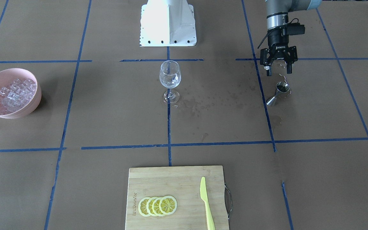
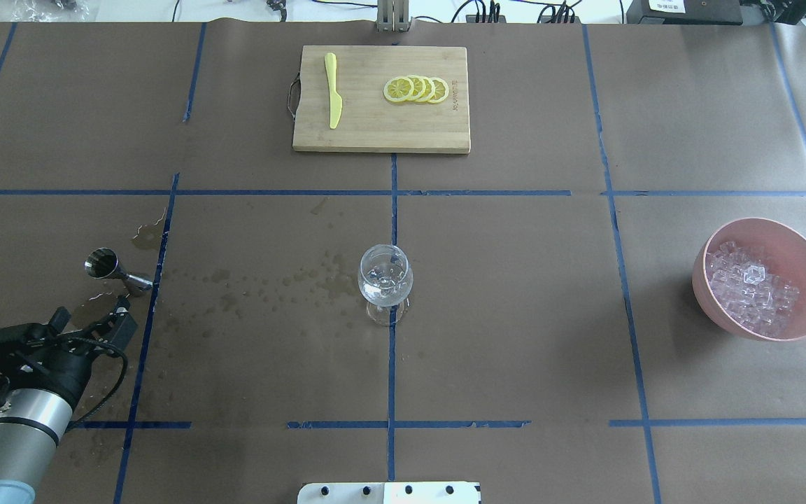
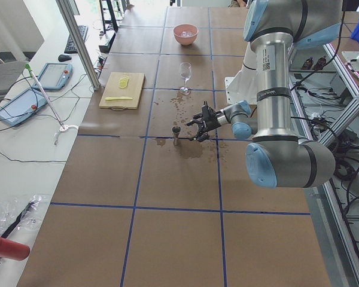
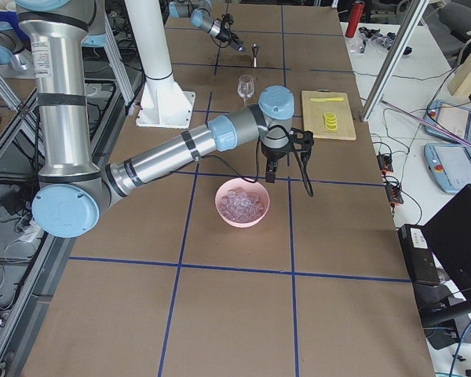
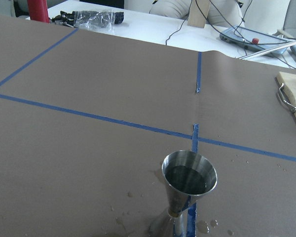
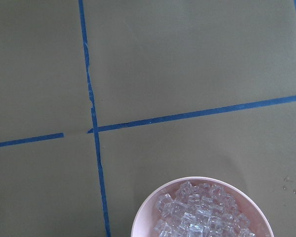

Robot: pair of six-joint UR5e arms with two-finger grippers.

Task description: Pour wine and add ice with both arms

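Cutting board [image 1: 171,179] stamp illegible; ROBOTIQ-marked left fingers [image 1: 268,71] spread wide near jigger [image 1: 278,92]; right fingers [image 4: 271,174]: spread wide too.

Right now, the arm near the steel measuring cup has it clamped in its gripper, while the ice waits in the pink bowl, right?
Not clamped. The left gripper is open and hangs close to the jigger without touching it. The jigger stands upright on the table by itself, as the exterior front-facing view shows. The ice does wait in the pink bowl.
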